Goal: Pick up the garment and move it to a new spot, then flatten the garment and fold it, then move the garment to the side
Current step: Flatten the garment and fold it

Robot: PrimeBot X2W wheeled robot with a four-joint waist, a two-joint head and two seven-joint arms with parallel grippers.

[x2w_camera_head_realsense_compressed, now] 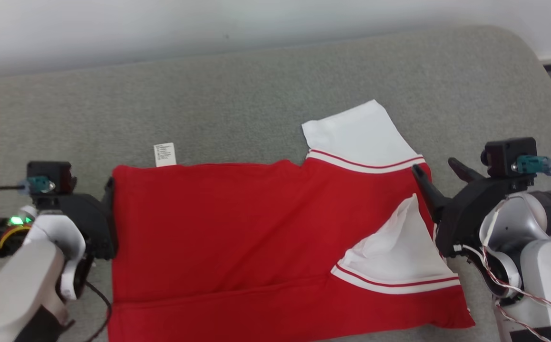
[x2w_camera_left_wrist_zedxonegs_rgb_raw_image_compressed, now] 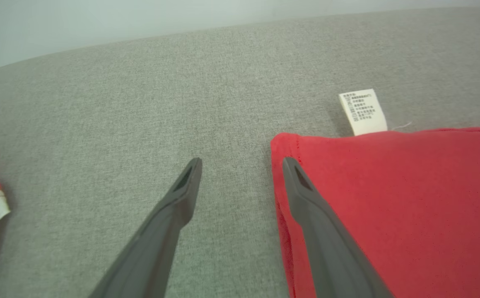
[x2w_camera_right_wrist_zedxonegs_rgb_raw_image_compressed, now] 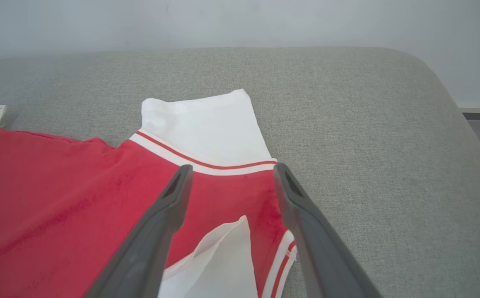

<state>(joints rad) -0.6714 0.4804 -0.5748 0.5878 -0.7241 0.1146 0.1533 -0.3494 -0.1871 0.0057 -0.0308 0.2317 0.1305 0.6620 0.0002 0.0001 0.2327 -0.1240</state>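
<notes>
garment flat, both pincers spread

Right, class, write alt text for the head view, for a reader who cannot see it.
A red garment with white sleeves lies spread on a grey upholstered surface, a white care label at its far edge. The open left gripper is at its left edge and the open right gripper at its right edge.

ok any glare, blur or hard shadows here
head view: soft even light, white sleeve nearly blown out; left wrist view: sharp, care label print too small to read; right wrist view: no glare or hard shadow on the garment
</notes>
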